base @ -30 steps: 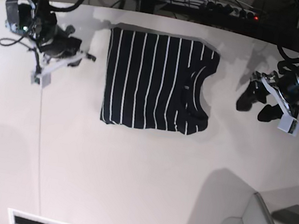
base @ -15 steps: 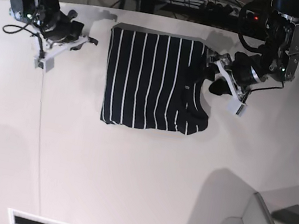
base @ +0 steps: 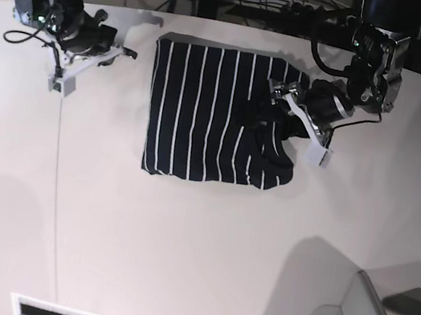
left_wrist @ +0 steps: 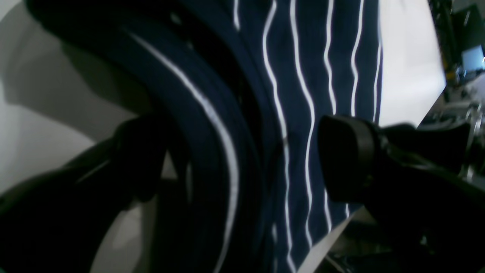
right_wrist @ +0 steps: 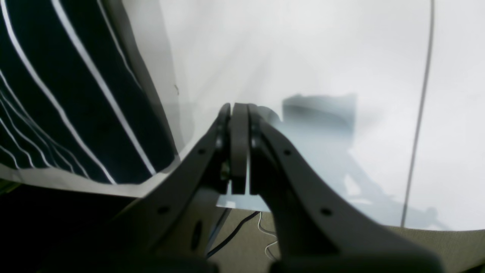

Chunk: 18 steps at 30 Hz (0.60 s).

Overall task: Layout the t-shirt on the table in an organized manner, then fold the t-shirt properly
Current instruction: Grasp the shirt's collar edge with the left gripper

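left pincer [base: 273, 103]: standing wide open, straddling the collar-side edge of the dark navy soft t-shirt with thin white stripes [base: 210, 113] | right pincer [right_wrist: 239, 151]: closed, gripping nothing, hovering beside the shirt | shirt: lying folded on the large glossy white worktop [base: 179, 242], near its far edge

The shirt [base: 210, 113] lies folded into a compact, roughly square packet on the far half of the table [base: 195, 245], dark navy with thin white stripes running front to back. Its left, far and near edges sit fairly straight in the base view. The right side is bunched, the dark collar [base: 269, 123] rumpled and lifted into thick layered folds. Up close, those folds [left_wrist: 212, 125] curve in stacked bands. The table is white, glossy, with a thin seam [base: 56, 179] and curved far edge.
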{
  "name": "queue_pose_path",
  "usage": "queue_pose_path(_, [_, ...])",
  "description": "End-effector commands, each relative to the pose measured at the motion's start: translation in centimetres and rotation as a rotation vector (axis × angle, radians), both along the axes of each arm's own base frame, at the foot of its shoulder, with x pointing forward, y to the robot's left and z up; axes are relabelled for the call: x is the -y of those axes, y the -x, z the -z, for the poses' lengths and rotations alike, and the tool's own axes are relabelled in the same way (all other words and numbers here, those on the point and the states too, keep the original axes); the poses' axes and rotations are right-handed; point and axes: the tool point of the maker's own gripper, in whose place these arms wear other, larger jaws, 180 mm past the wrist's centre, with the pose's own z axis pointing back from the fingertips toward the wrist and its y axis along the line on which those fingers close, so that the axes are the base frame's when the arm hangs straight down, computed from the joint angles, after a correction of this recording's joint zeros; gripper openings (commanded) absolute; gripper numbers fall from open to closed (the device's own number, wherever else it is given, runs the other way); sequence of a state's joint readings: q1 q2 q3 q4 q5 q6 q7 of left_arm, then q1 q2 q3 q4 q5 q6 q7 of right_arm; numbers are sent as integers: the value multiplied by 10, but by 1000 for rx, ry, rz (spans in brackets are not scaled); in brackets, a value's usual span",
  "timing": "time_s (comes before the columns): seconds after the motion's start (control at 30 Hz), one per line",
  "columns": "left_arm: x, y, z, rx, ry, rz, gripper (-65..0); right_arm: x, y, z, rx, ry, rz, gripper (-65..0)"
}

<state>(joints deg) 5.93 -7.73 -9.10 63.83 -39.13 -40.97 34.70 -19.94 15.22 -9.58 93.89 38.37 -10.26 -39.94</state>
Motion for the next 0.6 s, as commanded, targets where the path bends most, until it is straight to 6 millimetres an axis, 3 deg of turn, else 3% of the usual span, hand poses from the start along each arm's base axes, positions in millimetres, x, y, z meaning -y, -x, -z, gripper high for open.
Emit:
queue_pose_path(0.0, [-1, 7, 9, -32, -35, 17, -51, 2, -7, -6, 31, 1, -1, -648])
queue_pose_path(0.17, [31, 17, 11, -12, -22, 105, -51, 4, -7, -6, 32, 3, 0, -648])
queue_pose_path(0.3, [31, 19, 25, -53, -21, 78, -77, 4, -7, -6, 31, 4, 1, -648])
queue_pose_path(0.4, [29, 15, 30, -70, -20, 69, -285, 10, -7, -6, 33, 19, -2, -648])
queue_pose_path(0.5, [29, 9, 29, -64, -20, 68, -635, 15, -9, -7, 59, 32, 5, -648])
queue_pose_path(0.57, [27, 8, 29, -65, -36, 76, -650, 18, -8, -7, 75, 40, 13, -648])
